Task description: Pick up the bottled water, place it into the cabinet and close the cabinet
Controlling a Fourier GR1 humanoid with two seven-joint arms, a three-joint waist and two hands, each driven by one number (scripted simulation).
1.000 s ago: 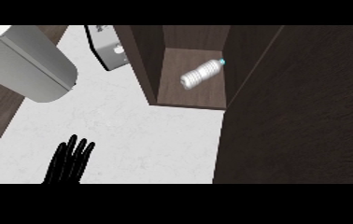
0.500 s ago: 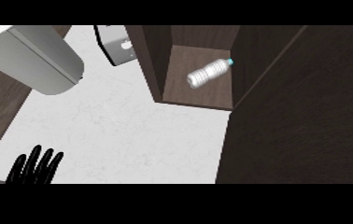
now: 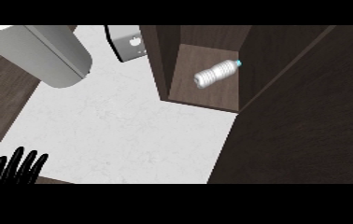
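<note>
Lying on its side on the shelf of the cabinet (image 3: 207, 85), the bottled water (image 3: 215, 73) rests with its blue cap pointing toward the cabinet's back right corner and its base toward the open front. So the placing looks done, and what is left, as I judge it, is closing the cabinet. The door (image 3: 296, 120), a broad dark panel, stands open to the right of the cabinet's opening.

Only the left hand (image 3: 21, 167) shows, far from the cabinet at the lower left edge of the white table (image 3: 124, 129), fingers slightly curved, grasping nothing. The right hand is out of view, so nothing can be said of its fingers.

The main risk is the bottle itself: being round and on its side, it could roll toward the cabinet's front edge if the cabinet is jolted, and then block the door or fall onto the table. A fast swing of the door could cause just that. A second risk is that the door is pushed only partway and stays ajar. A grey appliance (image 3: 52, 55) and a small grey box (image 3: 127, 43) sit left of the cabinet, clear of the door's path.
</note>
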